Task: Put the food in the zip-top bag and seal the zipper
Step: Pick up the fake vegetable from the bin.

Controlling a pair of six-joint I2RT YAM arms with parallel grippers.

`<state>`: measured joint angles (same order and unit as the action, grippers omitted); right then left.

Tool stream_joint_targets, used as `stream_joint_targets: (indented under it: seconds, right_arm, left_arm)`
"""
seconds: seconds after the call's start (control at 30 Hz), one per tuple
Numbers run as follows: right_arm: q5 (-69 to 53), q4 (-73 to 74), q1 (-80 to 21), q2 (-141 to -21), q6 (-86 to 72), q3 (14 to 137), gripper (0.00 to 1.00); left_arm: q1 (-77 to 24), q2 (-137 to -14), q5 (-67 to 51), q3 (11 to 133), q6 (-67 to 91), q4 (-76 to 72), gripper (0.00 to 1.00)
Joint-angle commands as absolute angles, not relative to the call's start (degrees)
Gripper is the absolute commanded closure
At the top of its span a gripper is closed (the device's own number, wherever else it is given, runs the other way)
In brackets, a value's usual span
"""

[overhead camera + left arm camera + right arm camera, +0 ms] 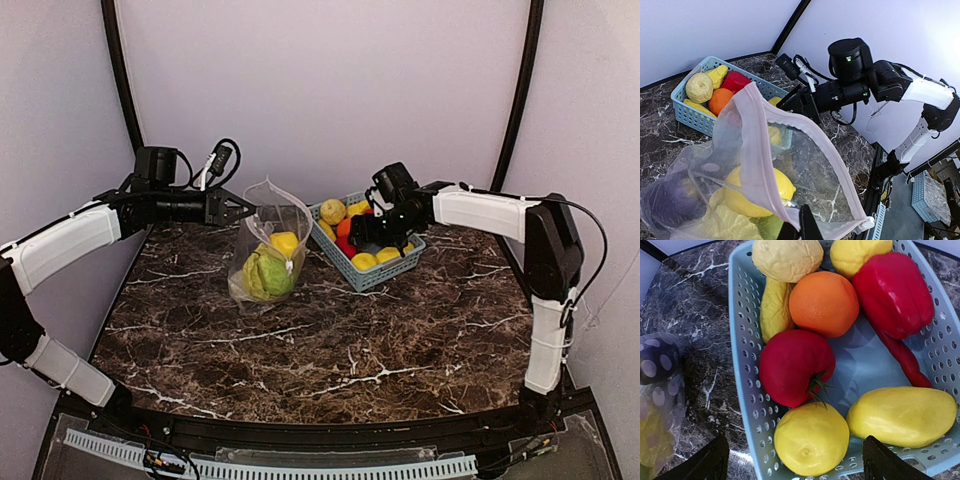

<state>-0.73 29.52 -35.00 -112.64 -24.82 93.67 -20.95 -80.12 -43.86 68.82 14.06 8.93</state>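
The bag (266,250) stands on the marble-patterned table (350,350), just left of the basket (388,273). The left gripper (250,209) is clamped on its upper rim at the pink zipper (758,150), holding the mouth raised and gaping. Through the thin, dotted, floppy film show a yellow lemon (765,192), a crinkled cabbage (266,277) and a dark eggplant (667,200). The right gripper (795,460) hovers over the basket with jaws spread wide, gripping nothing. Beneath it lie a smooth red tomato (796,367) with a green calyx, an orange (824,302), a glossy red pepper (895,292), a round yellow fruit (811,440) and an oblong yellow fruit (902,416). The pieces look light, hollow and slightly yielding, with rounded, probably slippery skins; a grip from above, across the widest girth, seems safest. The film would likely buckle if let go, so the rim offers the only firm hold, the zipper being its stiffest line.
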Motion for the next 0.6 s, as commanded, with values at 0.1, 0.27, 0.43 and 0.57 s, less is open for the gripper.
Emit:
stream_joint_targets:
  seconds: [0.1,0.27,0.43,0.57]
  right_arm:
    - [-8.2,25.4,-32.0,-121.3,-26.3,100.3,0.11]
    - [-11.1,24.9,-30.7,-126.4,-27.2,103.3,0.16]
    - [-12.3,24.2,-29.9,-128.9,-27.9,105.2,0.19]
    - [-13.9,24.4,-29.6,-131.3,-28.2,107.0,0.19]
  left_arm:
    - [-21.1,-79.8,-43.8,68.4,13.2,9.4,0.99]
    - [-21.1,-79.9,-43.7,68.4,12.9,9.7,0.99]
    - [-21.1,-80.0,-43.9,68.4,13.1,9.5,0.99]
    - [-21.1,-80.1,-44.0,68.5,13.1,9.7,0.99]
